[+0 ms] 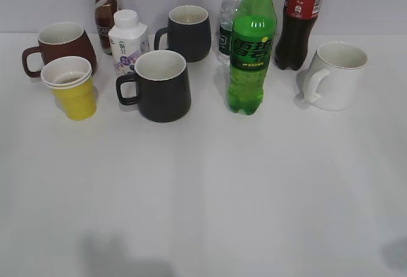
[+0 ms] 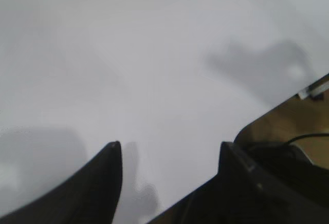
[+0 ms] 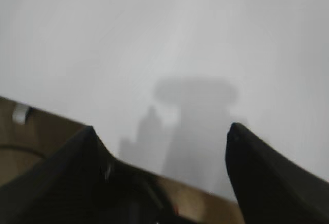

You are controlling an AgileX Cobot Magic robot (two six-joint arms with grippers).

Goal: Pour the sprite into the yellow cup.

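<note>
1. The sprite (image 1: 252, 45) stands upright on the white table (image 1: 210, 188), right of the near black mug (image 1: 160, 85).
2. The yellow cup (image 1: 71, 87) sits left of that mug, just in front of the brown-red mug (image 1: 60, 47).
3. The left gripper (image 2: 169, 154) is partly open above bare table, holding nothing.
4. The right gripper (image 3: 162, 131) is open and holds nothing.

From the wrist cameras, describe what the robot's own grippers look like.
Only the fingers show. The left gripper has two dark, near-black fingers tapering to rounded tips, matte and unmarked. The right gripper has the same black, wedge-shaped fingers. A thin dark cable runs beside the left one. No arms appear in the exterior view.
</note>
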